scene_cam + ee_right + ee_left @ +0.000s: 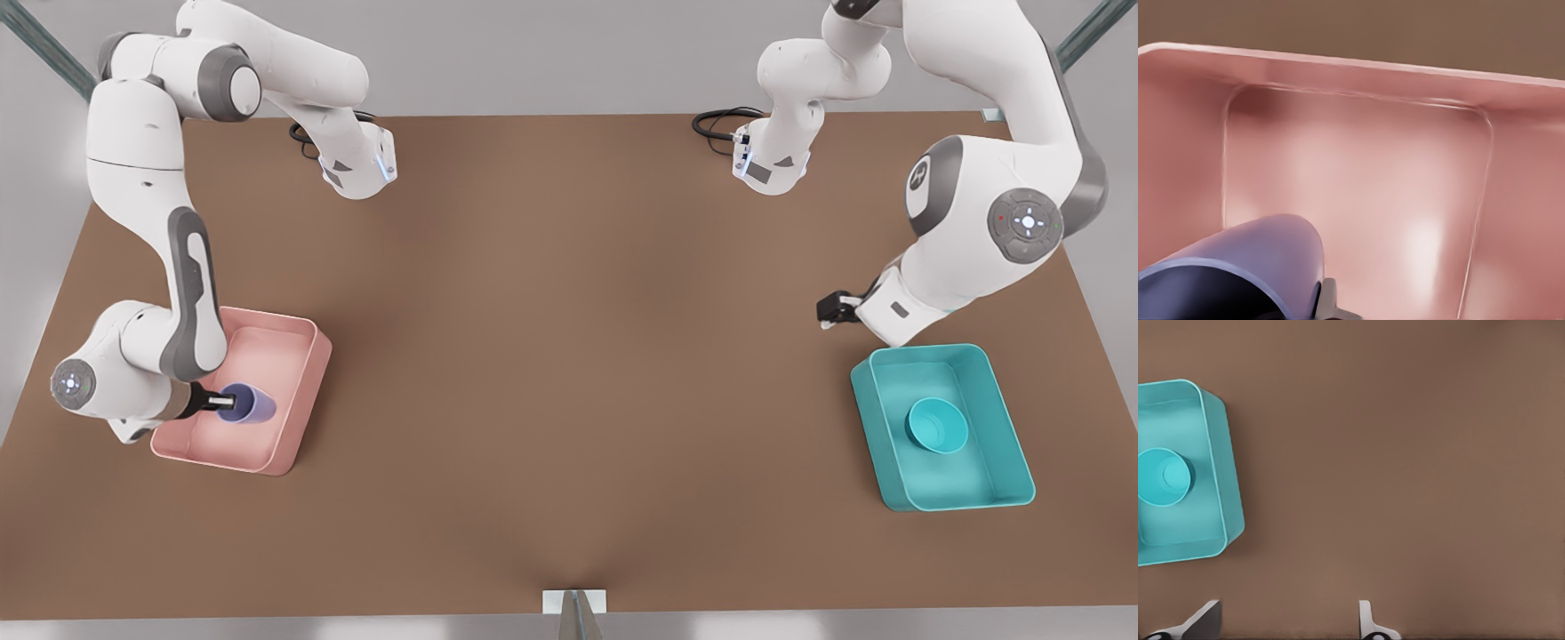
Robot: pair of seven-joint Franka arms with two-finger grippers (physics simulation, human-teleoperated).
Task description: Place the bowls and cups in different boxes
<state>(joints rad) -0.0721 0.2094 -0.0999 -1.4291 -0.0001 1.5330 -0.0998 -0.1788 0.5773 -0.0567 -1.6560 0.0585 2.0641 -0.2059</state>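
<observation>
The right gripper is gripping the purple cup by its rim (the cup is tilting) over the pink box on the front view's left. The bowl is sitting in the teal box at the right. Just beyond it, the left gripper is hovering, jaws wide apart, holding nothing.

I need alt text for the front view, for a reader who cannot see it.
The right gripper holds the purple cup inside the pink box. The teal bowl lies in the teal box, with the left gripper nearby, open.
</observation>
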